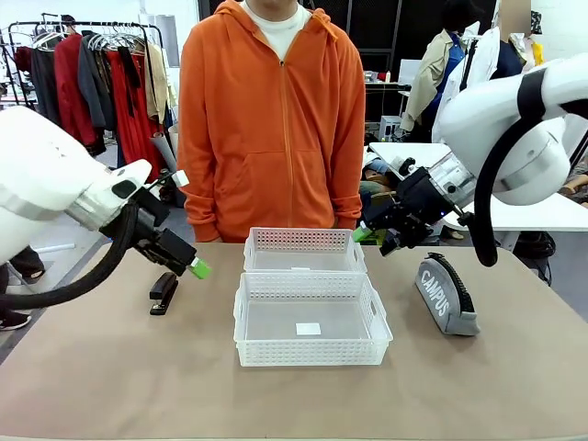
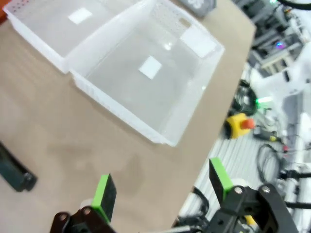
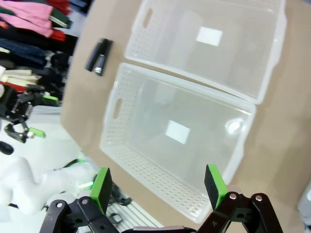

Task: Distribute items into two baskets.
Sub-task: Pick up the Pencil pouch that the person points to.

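Observation:
Two white lattice baskets stand end to end at mid-table, the near one [image 1: 312, 351] with a white label on its floor and the far one [image 1: 303, 241] behind it. Left of them lies the small black stapler [image 1: 163, 292], with my left gripper [image 1: 190, 265] open just above and to its right, holding nothing. The grey "CAMPUS" pouch [image 1: 446, 294] rests on the right. My right gripper [image 1: 374, 237] hangs open and empty beside the far basket's right end. In the left wrist view the open gripper [image 2: 163, 187] looks over bare table toward a basket [image 2: 121, 110]. In the right wrist view the open gripper [image 3: 158, 183] hovers over a basket [image 3: 146, 166], with the stapler [image 3: 98, 56] beyond.
A person in an orange hoodie [image 1: 276, 119] stands at the far edge behind the baskets. Brown tabletop [image 1: 110, 377] lies bare in front. Beyond the table's edge sits a yellow box with a red button [image 2: 238, 125] among cables.

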Motion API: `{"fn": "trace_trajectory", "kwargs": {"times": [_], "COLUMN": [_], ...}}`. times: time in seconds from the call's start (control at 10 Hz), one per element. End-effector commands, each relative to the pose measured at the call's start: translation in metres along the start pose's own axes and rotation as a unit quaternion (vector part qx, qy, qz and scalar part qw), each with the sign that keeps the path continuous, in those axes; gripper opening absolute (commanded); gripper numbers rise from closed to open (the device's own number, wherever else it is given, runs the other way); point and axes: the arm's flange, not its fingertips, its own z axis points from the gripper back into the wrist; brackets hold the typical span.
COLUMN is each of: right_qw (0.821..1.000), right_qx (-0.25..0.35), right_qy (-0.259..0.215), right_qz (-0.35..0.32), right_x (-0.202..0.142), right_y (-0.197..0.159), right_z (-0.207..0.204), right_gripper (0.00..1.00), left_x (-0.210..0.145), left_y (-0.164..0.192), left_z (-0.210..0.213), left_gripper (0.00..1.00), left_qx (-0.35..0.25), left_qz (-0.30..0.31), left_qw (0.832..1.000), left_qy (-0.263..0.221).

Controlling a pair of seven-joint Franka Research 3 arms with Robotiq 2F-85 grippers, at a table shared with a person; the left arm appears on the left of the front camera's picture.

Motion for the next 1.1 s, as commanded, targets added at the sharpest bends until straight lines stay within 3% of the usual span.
{"fn": "trace_trajectory", "kwargs": {"times": [0.0, 0.3, 0.6, 0.8, 0.9, 1.0], "right_qw": [0.998, 0.990, 0.986, 0.978, 0.977, 0.984], "right_qx": [0.063, 0.138, 0.154, 0.190, 0.193, 0.168], "right_qy": [-0.014, -0.028, -0.051, -0.064, -0.069, -0.054], "right_qz": [0.018, 0.018, -0.027, -0.052, -0.052, -0.031], "right_x": [0.012, 0.017, 0.025, 0.034, 0.036, 0.024], "right_y": [-0.009, -0.005, 0.005, 0.014, 0.018, 0.009], "right_z": [0.003, 0.010, 0.015, 0.019, 0.020, 0.018], "right_gripper": [1.00, 1.00, 1.00, 1.00, 1.00, 1.00], "left_x": [0.031, 0.054, 0.057, 0.057, 0.055, 0.060], "left_y": [-0.005, -0.007, -0.016, -0.016, -0.015, -0.015], "left_z": [0.027, 0.038, 0.032, 0.024, 0.024, 0.031], "left_gripper": [1.00, 1.00, 1.00, 1.00, 1.00, 1.00], "left_qx": [-0.066, -0.183, -0.274, -0.303, -0.308, -0.288], "left_qz": [0.041, 0.101, 0.110, 0.141, 0.138, 0.136], "left_qw": [0.997, 0.976, 0.949, 0.930, 0.928, 0.939], "left_qy": [0.018, -0.054, -0.112, -0.154, -0.156, -0.128]}}
